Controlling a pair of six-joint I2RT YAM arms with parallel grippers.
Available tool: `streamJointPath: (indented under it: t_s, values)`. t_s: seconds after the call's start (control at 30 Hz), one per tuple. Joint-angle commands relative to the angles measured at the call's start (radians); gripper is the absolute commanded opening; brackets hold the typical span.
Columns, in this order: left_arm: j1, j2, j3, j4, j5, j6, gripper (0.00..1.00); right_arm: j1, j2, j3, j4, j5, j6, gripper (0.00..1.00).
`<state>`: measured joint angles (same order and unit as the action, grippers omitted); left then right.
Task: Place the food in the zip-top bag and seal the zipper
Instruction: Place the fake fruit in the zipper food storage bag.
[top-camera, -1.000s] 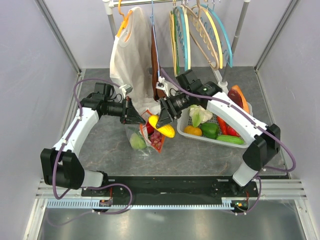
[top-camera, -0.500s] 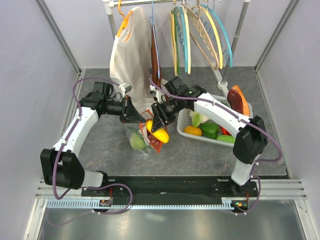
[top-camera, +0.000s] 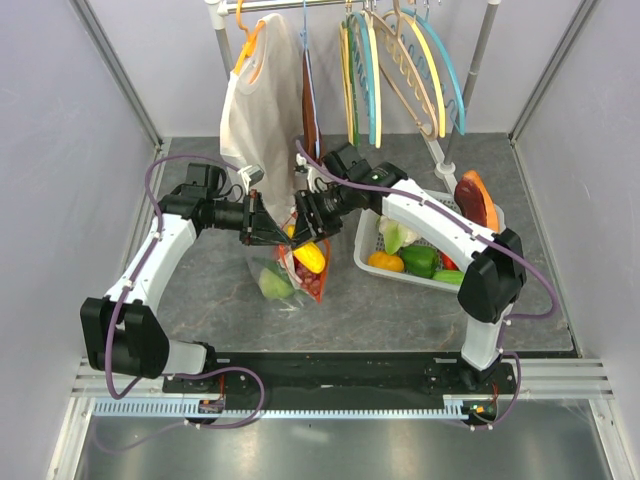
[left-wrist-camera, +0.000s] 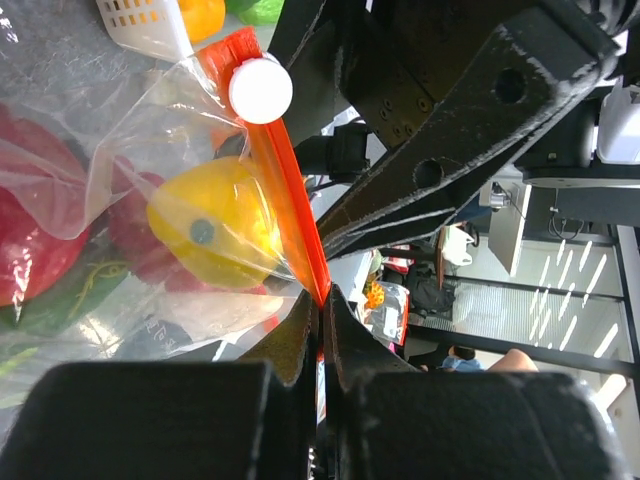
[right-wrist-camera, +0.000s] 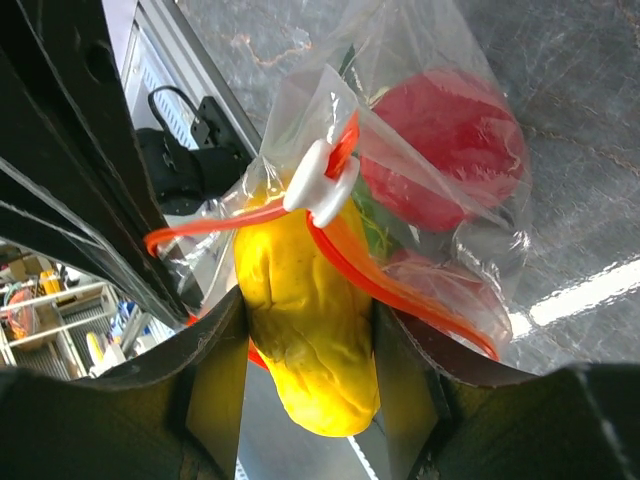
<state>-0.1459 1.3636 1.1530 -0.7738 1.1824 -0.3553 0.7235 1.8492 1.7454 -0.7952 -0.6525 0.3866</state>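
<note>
Fingers of your left gripper (left-wrist-camera: 322, 300) are pinched tight on the zipper (left-wrist-camera: 285, 190), whose orange-red strip runs away from their tips. That grip lifts 1 lip of the zip-top bag (right-wrist-camera: 420, 50) off the table (top-camera: 200, 290), so the mouth gapes for loading. Your right gripper (right-wrist-camera: 310, 335) clamps the yellow oblong food (right-wrist-camera: 300, 300) between its 2 fingers, which are spread only as far as the fruit's width. The fruit's far end pokes beyond the fingertips into that mouth. Just past the tips, the white slider (right-wrist-camera: 320, 182) sits on the strip against the yellow piece. Deeper in lies the red round food (right-wrist-camera: 445, 150), with something green beside it. By the look of it, the yellow piece is only partway in, so get it clear of the strip before you let go. Mind the slider, which could snag the fruit.
</note>
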Motion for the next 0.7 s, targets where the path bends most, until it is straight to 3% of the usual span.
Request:
streamJointPath:
  t_s: [0.0,0.03,0.07,0.13,0.17,0.2,0.67]
  values:
    - [0.0,0.003,0.025,0.019,0.054,-0.01,0.02,0.02,0.013,0.075,0.056,0.042,0.064,0.51]
    - [0.0,0.0,0.025,0.021,0.054,-0.01,0.02,0.024,0.015,0.077,0.057,0.042,0.067,0.55]
    - [0.002,0.0,0.025,0.019,0.054,-0.008,0.02,0.025,0.013,0.075,0.06,0.042,0.066,0.69]
    - [0.002,0.0,0.022,0.021,0.056,-0.007,0.02,0.028,0.005,0.068,0.065,0.036,0.054,0.79]
    - [0.002,0.0,0.022,0.019,0.059,-0.007,0.02,0.028,0.001,0.063,0.067,0.036,0.051,0.92]
    - [0.003,-0.003,0.021,0.021,0.059,-0.007,0.02,0.028,-0.002,0.057,0.064,0.036,0.037,0.97]
    - [0.085,-0.015,0.007,0.018,0.115,-0.013,0.02,0.025,-0.188,0.091,0.034,-0.006,-0.207,0.98]
